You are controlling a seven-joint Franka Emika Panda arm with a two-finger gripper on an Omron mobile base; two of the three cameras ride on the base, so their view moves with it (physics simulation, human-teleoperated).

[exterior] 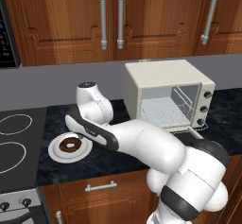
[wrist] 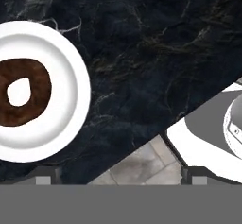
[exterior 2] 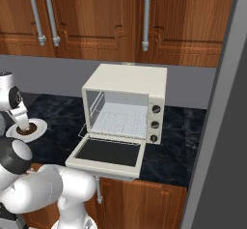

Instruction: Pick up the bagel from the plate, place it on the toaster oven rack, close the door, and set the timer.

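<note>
Your dark marbled stone desk (exterior: 118,154) carries a boxy cream toaster oven (exterior 2: 126,102), its glass-windowed door (exterior 2: 109,153) dropped flat, the pale wire rack (exterior 2: 120,119) bare. Left of it, the glossy brown ring bagel (wrist: 21,91) lies on the round white plate (wrist: 71,83). Your end effector (wrist: 118,176) hovers with fingertips apart.

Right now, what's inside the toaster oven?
Through the open door, the toaster oven rack spans the interior, and nothing sits on it. The bagel lies on the plate. Under the rack is hidden.
</note>
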